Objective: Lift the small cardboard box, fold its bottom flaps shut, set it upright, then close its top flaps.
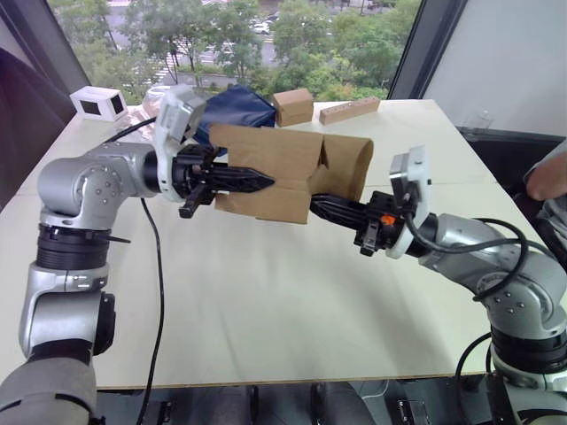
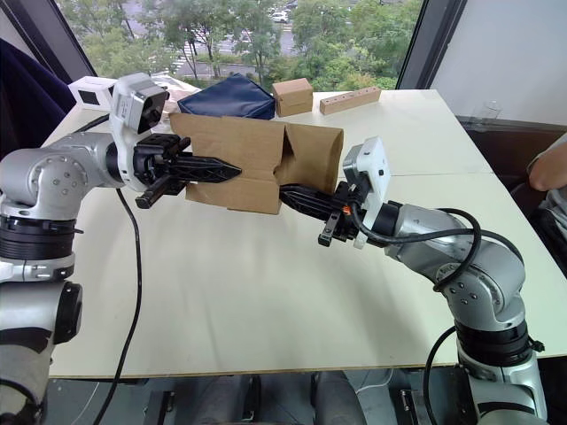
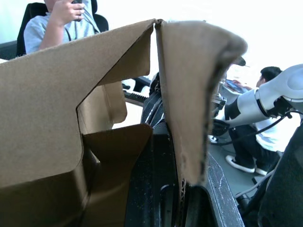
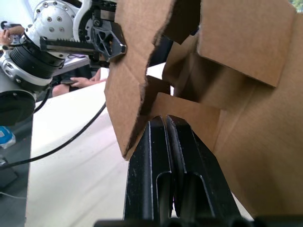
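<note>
- My left gripper (image 1: 252, 183) reaches in from the left; its black fingers (image 1: 232, 181) are clamped together over the near wall of the small cardboard box (image 1: 275, 173).
- My right gripper (image 2: 297, 197) comes in low from the right, fingers pressed together, their tips under the box's lower edge, touching cardboard.
- I see the box held in the air above the table (image 1: 292, 292), lying on its side between both grippers.
- The flaps (image 1: 347, 164) at its right end stand open and curl outward.
- Behind it on the table sit a dark blue bag (image 2: 226, 97), a smaller brown box (image 2: 292, 96) and a long tan block (image 2: 350, 100).
</note>
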You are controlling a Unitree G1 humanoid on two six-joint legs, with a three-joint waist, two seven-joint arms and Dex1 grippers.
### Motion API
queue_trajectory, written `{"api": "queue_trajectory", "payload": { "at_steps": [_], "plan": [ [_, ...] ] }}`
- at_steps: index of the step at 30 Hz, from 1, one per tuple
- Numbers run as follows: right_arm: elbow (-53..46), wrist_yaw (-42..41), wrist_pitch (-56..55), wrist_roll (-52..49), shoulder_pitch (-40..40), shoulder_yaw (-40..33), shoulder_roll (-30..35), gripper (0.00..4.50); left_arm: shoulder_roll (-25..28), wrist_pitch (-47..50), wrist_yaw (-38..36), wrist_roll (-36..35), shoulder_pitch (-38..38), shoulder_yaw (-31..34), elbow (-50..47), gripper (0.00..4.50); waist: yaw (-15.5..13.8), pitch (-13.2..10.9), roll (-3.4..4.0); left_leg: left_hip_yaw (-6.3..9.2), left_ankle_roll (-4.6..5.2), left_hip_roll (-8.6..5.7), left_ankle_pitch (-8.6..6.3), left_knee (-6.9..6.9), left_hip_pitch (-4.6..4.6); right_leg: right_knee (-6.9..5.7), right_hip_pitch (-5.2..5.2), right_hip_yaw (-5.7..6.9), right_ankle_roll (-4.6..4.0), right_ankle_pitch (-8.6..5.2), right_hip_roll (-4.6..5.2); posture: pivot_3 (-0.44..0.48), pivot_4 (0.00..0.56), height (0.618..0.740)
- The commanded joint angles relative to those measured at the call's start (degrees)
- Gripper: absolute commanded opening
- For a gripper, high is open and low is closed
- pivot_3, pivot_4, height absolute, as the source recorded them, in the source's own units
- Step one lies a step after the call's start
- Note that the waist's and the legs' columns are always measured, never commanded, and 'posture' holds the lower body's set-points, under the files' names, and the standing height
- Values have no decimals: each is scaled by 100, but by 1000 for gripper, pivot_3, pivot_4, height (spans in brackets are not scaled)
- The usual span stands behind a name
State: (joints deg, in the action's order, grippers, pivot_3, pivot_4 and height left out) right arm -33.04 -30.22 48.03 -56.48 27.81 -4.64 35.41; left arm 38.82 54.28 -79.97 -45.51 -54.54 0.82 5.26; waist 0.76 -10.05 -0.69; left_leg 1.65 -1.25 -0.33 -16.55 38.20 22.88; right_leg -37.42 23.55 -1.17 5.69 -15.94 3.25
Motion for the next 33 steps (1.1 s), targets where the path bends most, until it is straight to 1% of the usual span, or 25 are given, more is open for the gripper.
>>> {"api": "queue_trajectory", "payload": {
  "at_steps": [1,6,10,11,14,19,22,26,27,29,33],
  "plan": [
    [-211,-203,6,-213,-11,-430,368,63,114,-165,-69,25,-60,99,-45,0,-10,0,1,0,0,0,0,0,0,0,0,0,0,0,0,0,150,740],
    [51,-441,325,-1153,39,-1321,1107,63,116,-249,-42,17,-70,142,9,0,-9,0,0,0,0,-3,0,1,1,1,-2,0,0,0,5,0,150,740],
    [393,-352,382,-1543,69,-1770,1346,63,101,-284,-20,2,-60,167,15,0,-1,0,0,0,1,0,0,1,0,1,-3,0,0,0,2,0,150,740],
    [532,-316,318,-1449,83,-1847,1368,63,86,-292,-3,-14,-67,187,23,0,2,0,0,0,1,0,0,1,-1,1,-3,0,0,0,2,0,150,740],
    [1042,-198,-126,-589,99,-1779,1349,63,10,-247,73,-129,-120,283,44,0,1,0,0,-1,1,1,0,0,-1,1,-2,-1,0,0,0,0,150,740],
    [1842,188,-997,803,343,-1211,869,63,-61,-213,116,-202,-149,279,-28,0,2,0,2,-6,0,0,0,2,-1,0,-2,-4,0,0,0,0,150,740],
    [1970,222,-1143,1323,413,-685,567,63,-124,-242,134,-214,-215,243,-2,0,13,0,2,-6,0,1,0,1,-1,-2,2,-5,0,0,-2,0,150,740],
    [1743,21,-1030,1137,528,-498,160,63,-142,-287,110,-154,-253,190,58,0,18,0,4,-7,-1,2,0,0,3,-5,9,-8,0,0,-3,0,150,740],
    [1606,-75,-989,928,532,-524,52,63,-142,-303,103,-133,-268,184,101,0,16,0,4,-7,-1,2,1,0,5,-6,10,-8,0,0,-3,0,150,740],
    [1210,-207,-896,158,481,-738,-256,63,-130,-336,96,-86,-300,183,207,0,6,0,4,-7,-1,1,1,1,6,-6,10,-8,0,0,-2,0,150,740],
    [885,-208,-651,-335,260,-831,-342,63,-136,-367,92,-67,-375,194,346,0,-12,0,3,-1,-1,1,1,3,7,-5,7,-4,0,0,-1,0,150,740]
  ]
}}
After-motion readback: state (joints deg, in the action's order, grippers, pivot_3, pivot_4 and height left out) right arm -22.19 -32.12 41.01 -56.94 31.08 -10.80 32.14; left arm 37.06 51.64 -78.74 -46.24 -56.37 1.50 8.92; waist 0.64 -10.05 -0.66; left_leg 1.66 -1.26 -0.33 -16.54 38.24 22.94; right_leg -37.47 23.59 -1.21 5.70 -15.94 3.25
